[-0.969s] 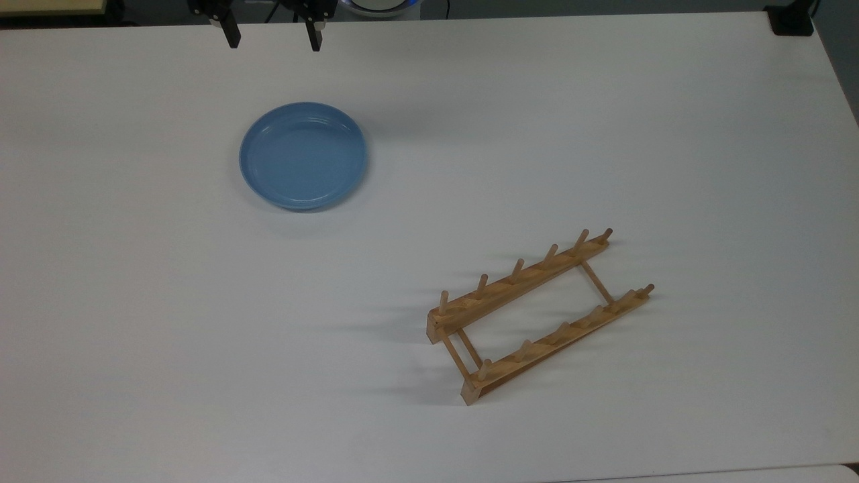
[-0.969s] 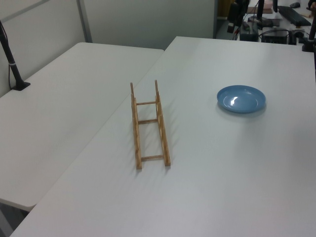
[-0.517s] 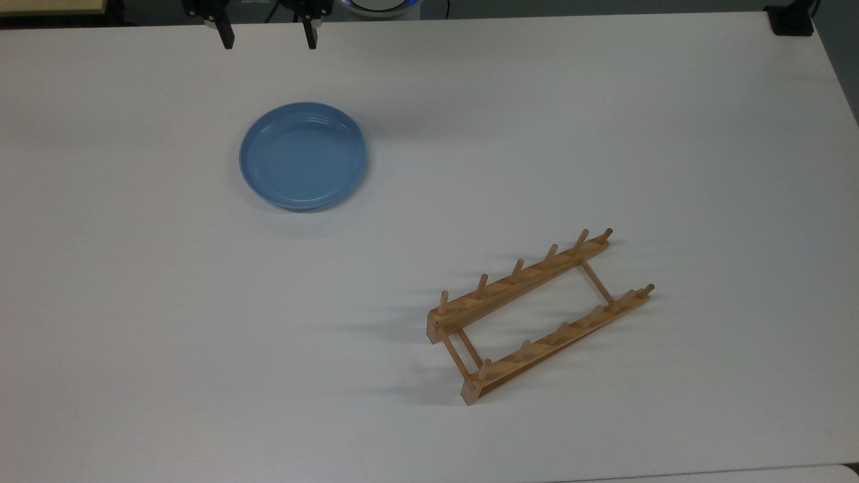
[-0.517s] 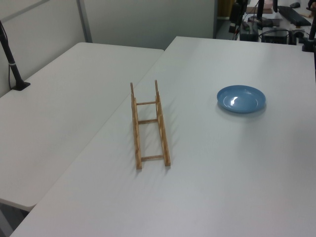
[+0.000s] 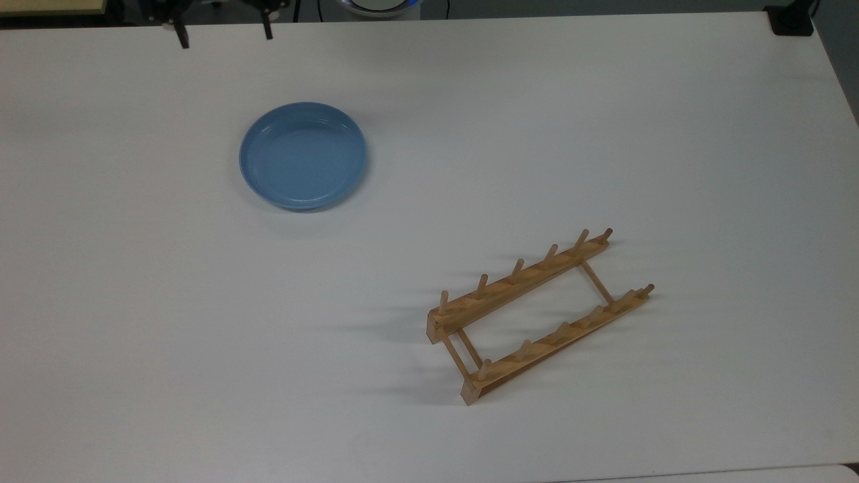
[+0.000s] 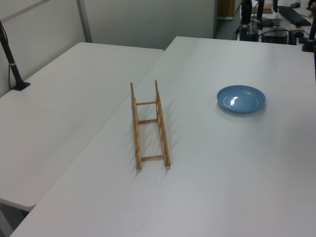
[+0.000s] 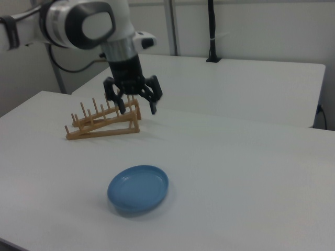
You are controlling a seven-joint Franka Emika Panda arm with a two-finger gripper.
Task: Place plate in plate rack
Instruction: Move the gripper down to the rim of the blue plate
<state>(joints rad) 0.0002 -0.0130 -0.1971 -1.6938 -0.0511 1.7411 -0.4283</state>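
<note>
Our pincer (image 7: pixel 136 104) hangs in the air above the worktop (image 5: pixel 604 134), its 2 fingers spread wide and holding nothing. In the top view the 2 fingertips (image 5: pixel 181 37) show at the upper edge, and over the last second they have slid toward the top view's left and stayed about as far apart in the picture, the pincer moving sideways and sinking only slightly. It is well apart from the plate (image 5: pixel 303 155), sitting past the plate's far rim and off to the top view's left of it.

The plate lies flat, open side up, on the bare worktop. It has not shifted in that second. The plate rack (image 5: pixel 537 315) stands well apart from it, toward the top view's lower right, set at an angle, its 2 rails of upright pegs free of any load. It too has stayed put.

So we judge the task is at its very start: nothing gripped, nothing slotted. The sideways drift looks to us like lining up for an approach to the plate's rim. A flat, glossy plate offers only its raised edge to pinch, so we expect the fingers must come down astride the rim. Tipping the plate upright between pegs comes later.
</note>
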